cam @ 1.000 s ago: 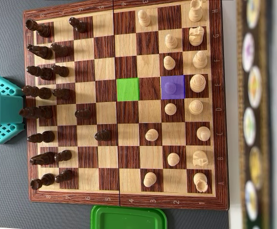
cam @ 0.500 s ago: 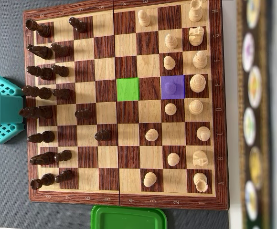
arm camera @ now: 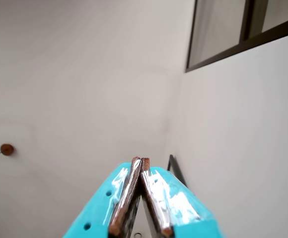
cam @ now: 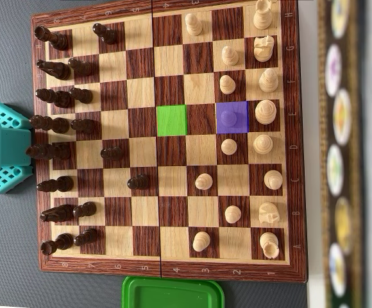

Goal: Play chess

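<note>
From the wrist view my hand (arm camera: 140,161) points up at bare wall, fingers pressed together and gripping nothing; overhead, the teal arm (cam: 3,147) sits off the chessboard's (cam: 167,266) left edge, behind the dark pieces (cam: 58,125); the purple-marked pawn (cam: 231,118) waits among the light pieces (cam: 263,138), the green square (cam: 172,120) and centre files lying open.

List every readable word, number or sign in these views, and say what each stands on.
"8 7 6 5 4 3 2 1": bottom border of the chessboard in the overhead view, small and faint.
"G F E D C B A": the board's right border, letters lying sideways.
Patterned strip at the right edge: too blurred to read.
Wrist view: no text.
</note>
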{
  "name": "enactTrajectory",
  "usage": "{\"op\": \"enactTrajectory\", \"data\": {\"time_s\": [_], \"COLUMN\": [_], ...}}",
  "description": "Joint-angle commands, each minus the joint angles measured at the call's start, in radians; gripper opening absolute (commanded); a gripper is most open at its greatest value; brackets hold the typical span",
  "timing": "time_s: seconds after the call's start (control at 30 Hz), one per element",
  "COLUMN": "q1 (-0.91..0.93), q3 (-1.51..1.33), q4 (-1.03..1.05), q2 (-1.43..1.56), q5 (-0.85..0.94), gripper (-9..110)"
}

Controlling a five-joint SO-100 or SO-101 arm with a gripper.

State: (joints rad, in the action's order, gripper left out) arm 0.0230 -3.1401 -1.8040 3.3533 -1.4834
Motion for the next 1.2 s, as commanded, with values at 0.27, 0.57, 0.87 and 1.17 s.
{"op": "enactTrajectory", "data": {"time_s": [0.27, 0.57, 0.87, 1.17], "q1": [-0.008, 0.002, 0.002, 0.005], "q3": [-0.02, 0.023, 0.209, 0.362], "q4": [0.0, 0.029, 0.52, 1.04], "q2": [-0.005, -0.009, -0.009, -0.009], "q5": [-0.005, 0.006, 0.006, 0.006], "gripper": [0, 0, 0, 0]}}
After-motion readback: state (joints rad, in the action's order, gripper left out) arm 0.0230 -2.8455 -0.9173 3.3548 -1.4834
